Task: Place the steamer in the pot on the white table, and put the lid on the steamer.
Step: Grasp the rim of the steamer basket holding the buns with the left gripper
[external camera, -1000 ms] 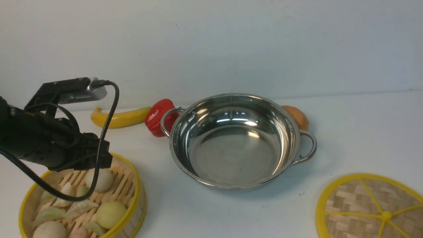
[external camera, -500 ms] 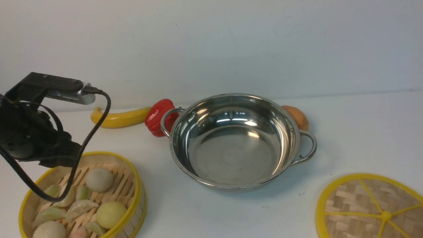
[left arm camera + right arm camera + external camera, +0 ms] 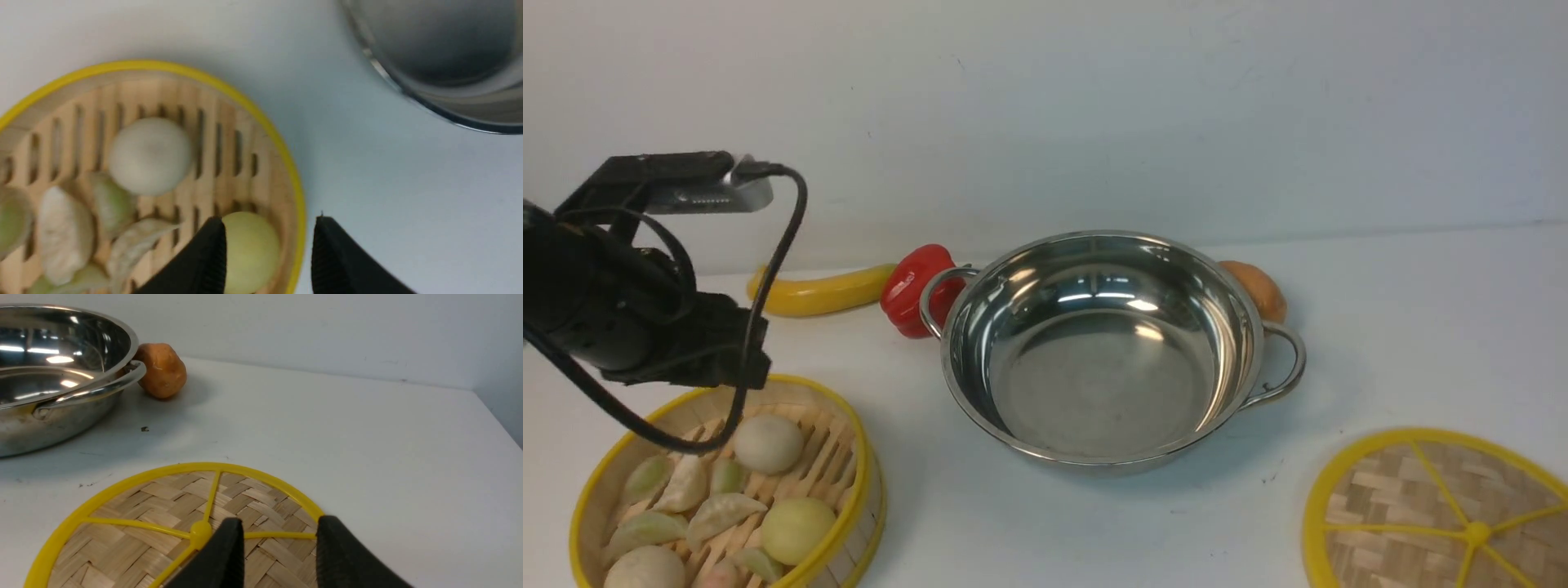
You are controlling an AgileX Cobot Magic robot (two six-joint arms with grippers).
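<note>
Hovering open and holding nothing, left fingers (image 3: 208,261) sit one over the slats and one outside the steamer (image 3: 135,64) rim. The arm has swung back in after pulling away left, so it is likely re-aiming a rim grasp; lift not begun. Steamer sits front-left on the surface (image 3: 1421,327), full of buns and dumplings (image 3: 768,441), apart from the pot (image 3: 1094,384). Right fingers (image 3: 222,555) are open above the lid (image 3: 1421,506).
</note>
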